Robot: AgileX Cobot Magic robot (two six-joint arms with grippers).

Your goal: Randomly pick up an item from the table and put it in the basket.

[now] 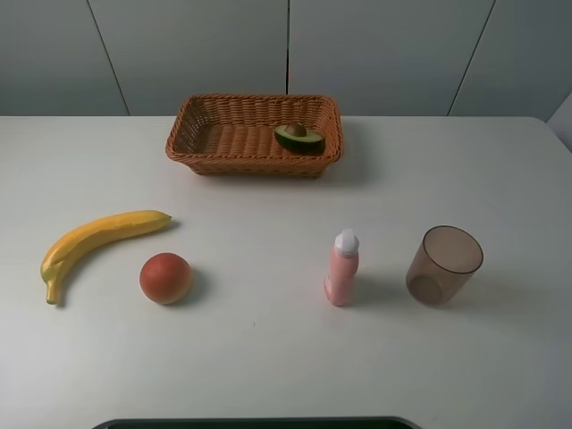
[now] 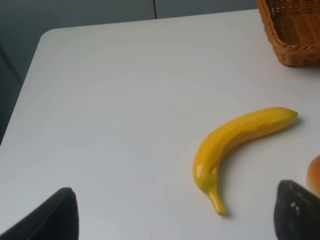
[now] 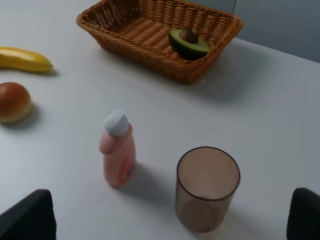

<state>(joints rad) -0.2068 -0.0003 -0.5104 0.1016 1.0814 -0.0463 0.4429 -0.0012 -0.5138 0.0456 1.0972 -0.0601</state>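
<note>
The halved avocado lies cut side up inside the wicker basket, at its right end; the right wrist view shows it too in the basket. The basket stands at the back middle of the white table. Neither gripper shows in the high view. In the left wrist view the left gripper is open and empty, with dark fingertips wide apart above the table near the banana. In the right wrist view the right gripper is open and empty, with fingertips wide apart.
A yellow banana and a round red-orange fruit lie at the front left. A pink bottle with a white cap and a brown translucent cup stand at the front right. A dark edge runs along the table's front.
</note>
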